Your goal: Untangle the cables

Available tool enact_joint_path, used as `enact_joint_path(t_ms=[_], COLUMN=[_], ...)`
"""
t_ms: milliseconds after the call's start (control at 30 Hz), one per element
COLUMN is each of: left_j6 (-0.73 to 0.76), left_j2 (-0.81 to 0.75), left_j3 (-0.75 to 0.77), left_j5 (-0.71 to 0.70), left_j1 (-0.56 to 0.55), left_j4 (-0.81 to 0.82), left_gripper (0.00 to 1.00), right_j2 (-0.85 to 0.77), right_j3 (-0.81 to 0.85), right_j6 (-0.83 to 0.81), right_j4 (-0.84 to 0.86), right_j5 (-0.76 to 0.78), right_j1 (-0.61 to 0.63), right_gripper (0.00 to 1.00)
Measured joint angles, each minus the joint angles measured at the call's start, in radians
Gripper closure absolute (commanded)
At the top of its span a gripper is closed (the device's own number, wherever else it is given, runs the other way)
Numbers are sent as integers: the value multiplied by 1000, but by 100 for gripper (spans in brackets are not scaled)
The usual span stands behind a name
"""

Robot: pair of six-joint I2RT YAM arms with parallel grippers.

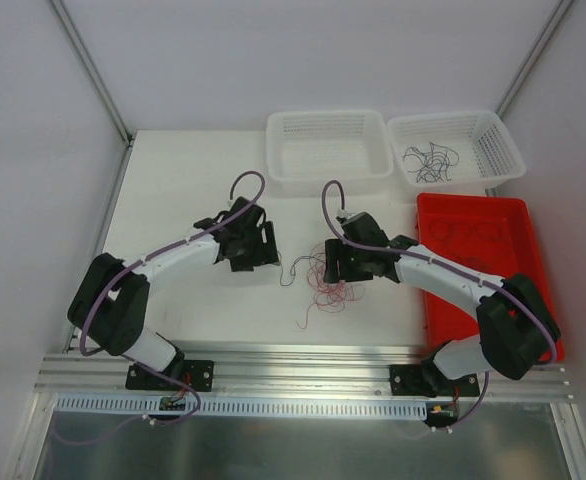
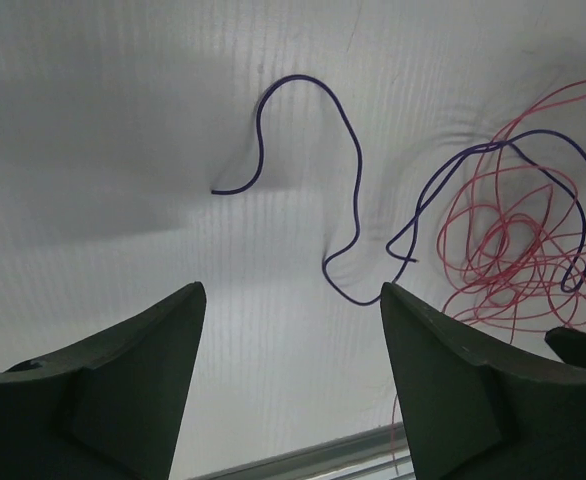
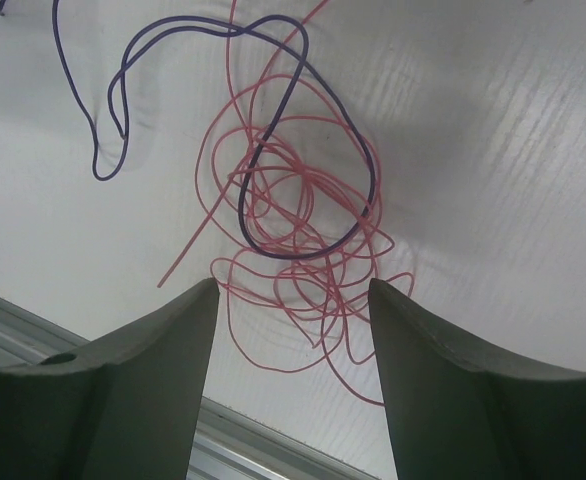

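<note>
The cables lie tangled on the white table between the arms: a heap of thin red loops [image 1: 331, 287] [image 3: 303, 250] [image 2: 513, 250] with a purple wire [image 3: 273, 130] [image 2: 348, 150] threaded through it and curling away to the left. My right gripper [image 1: 335, 268] [image 3: 293, 283] hangs open just over the red heap, with some red loops showing between its fingers but none pinched. To the left of the tangle, my left gripper [image 1: 265, 250] [image 2: 291, 287] is open over bare table, with the purple wire's curl just beyond its fingertips.
Two white baskets stand at the back: one [image 1: 328, 150] empty, the other [image 1: 493, 150] holding dark wires [image 1: 431, 160]. A red tray [image 1: 493, 260] sits at the right under the right arm. An aluminium rail [image 1: 303, 365] runs along the near edge.
</note>
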Motion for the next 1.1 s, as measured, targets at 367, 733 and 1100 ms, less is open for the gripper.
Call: enact_joint_path(t_ms=[367, 733, 1100], left_j6=[-168, -196, -44], left_j2=[192, 282, 61], left_j3=[126, 157, 156], left_j5=[-129, -199, -375], left_j1=[-97, -103, -66], left_j4=[10, 5, -120], left_gripper=[46, 99, 100], right_j2=[13, 49, 119], right_j3=[0, 0, -1], right_j6=[0, -10, 0], right_j4=[9, 17, 14], right_j5=[-1, -2, -10], right_j1=[19, 22, -37], right_gripper=[35, 64, 99])
